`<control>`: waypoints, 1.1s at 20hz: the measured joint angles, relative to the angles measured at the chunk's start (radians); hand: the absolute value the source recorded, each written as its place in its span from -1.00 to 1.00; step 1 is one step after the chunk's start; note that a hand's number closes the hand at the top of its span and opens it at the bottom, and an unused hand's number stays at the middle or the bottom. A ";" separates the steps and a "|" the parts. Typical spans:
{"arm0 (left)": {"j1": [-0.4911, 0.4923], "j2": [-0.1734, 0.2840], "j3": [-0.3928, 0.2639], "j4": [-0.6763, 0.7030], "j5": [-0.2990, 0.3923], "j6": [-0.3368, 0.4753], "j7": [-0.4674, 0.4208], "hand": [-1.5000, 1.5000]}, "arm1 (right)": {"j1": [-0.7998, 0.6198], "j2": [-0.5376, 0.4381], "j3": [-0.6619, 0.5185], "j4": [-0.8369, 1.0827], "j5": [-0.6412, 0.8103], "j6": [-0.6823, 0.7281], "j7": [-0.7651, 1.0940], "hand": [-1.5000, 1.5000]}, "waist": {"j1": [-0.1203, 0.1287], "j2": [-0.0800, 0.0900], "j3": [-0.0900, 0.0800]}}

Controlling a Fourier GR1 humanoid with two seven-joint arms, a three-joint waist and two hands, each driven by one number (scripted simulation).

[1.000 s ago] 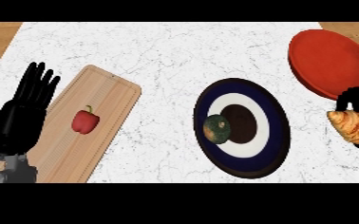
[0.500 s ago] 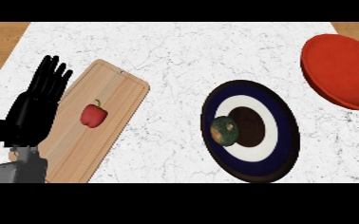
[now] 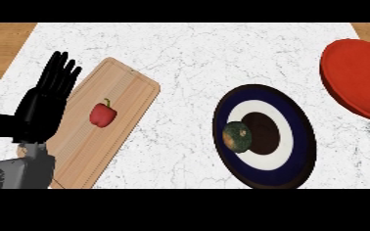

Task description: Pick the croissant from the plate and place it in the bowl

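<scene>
The croissant shows in no view. A red bowl (image 3: 350, 77) sits at the right edge, partly cut off. Left of it lies a navy and white plate (image 3: 305, 148) with a dark centre; a round green fruit (image 3: 237, 136) rests on its left side. My left hand (image 3: 43, 108) stands open at the far left, fingers straight and pointing up, holding nothing. It is beside the left edge of the cutting board. My right hand is out of view.
A wooden cutting board (image 3: 124, 96) lies slanted at the left with a red bell pepper (image 3: 103, 115) on it. The white marble counter (image 3: 188, 54) stretches between the board and the plate. Wood shows at the far corners.
One second ago the croissant and my right hand on it showed at the right edge; both are now out of view. Bowl, plate and left hand have shifted rightward in the picture.
</scene>
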 measured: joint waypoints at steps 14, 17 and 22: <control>-0.021 -0.009 -0.017 -0.002 0.002 -0.022 0.007 0.00 | -0.382 0.099 0.129 0.582 0.202 -0.210 -0.106 1.00 | 0.045 0.016 0.003; -0.035 -0.021 -0.031 0.005 -0.009 -0.017 0.002 0.00 | -0.419 0.121 0.162 0.658 0.253 -0.229 -0.068 1.00 | 0.057 0.023 0.004; -0.055 -0.028 -0.037 0.015 -0.014 -0.011 0.006 0.00 | -0.458 0.144 0.184 0.778 0.285 -0.167 -0.052 -1.00 | 0.065 0.029 0.005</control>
